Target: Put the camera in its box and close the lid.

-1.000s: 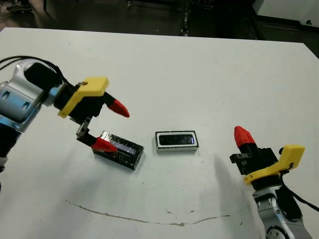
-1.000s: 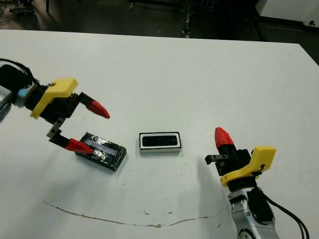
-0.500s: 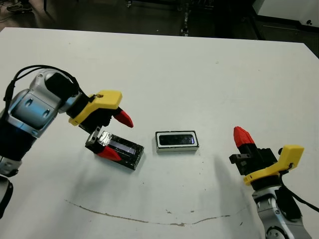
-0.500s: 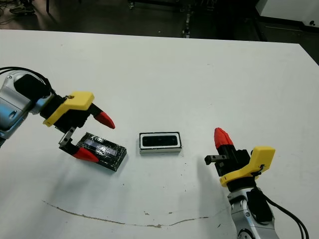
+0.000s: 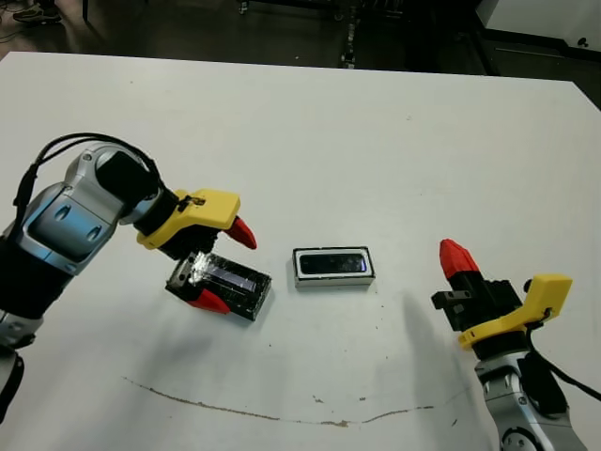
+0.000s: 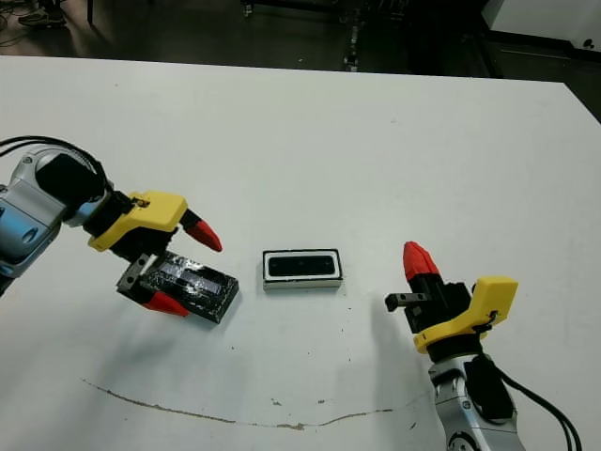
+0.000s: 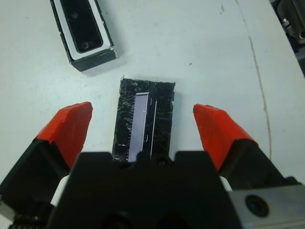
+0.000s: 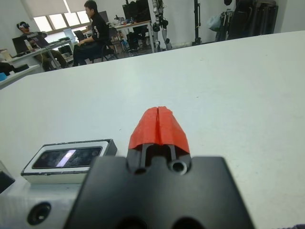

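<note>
Small flat black oblong camera point(image 5: 331, 262) lies inside shallow white-lined box point(image 5: 299, 275), table centre. Glossy black crinkly lid point(image 5: 235, 285) lies at the box's 9 o'clock, close by. Left gripper point(image 5: 225, 267) spread, straddling the lid. Right gripper point(image 5: 454, 256), at the box's 3 o'clock, pressed together.

Left gripper point(image 5: 223, 268) now lower and closer in over the lid point(image 5: 228, 284), wide-open red fingers point(image 5: 243, 233) straddling its near-left end instead of hanging above and to the left. Arm swung in toward the table's middle.
</note>
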You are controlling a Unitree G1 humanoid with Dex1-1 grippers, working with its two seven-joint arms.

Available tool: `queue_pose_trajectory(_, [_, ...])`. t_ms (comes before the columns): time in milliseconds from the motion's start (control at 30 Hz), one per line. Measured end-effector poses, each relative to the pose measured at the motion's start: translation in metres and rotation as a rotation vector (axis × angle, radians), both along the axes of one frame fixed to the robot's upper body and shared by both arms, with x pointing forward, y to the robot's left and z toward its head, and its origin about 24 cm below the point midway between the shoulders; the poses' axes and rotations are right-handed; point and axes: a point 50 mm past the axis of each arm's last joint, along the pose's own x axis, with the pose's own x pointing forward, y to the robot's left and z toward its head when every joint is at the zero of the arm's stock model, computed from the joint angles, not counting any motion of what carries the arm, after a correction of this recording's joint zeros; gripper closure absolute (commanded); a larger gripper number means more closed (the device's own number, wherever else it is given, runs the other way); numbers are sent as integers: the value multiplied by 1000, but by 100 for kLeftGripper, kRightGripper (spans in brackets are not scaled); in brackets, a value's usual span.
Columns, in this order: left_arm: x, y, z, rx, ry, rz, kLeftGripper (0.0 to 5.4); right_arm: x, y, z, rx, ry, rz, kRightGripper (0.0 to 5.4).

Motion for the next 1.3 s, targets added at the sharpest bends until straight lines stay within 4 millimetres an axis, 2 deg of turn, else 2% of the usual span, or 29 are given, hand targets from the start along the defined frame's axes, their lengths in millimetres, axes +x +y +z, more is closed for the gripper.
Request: queue_pose_trajectory(1300, [1, 0, -28, 29, 12, -41, 0, -1, 1, -3, 3, 20, 31, 539])
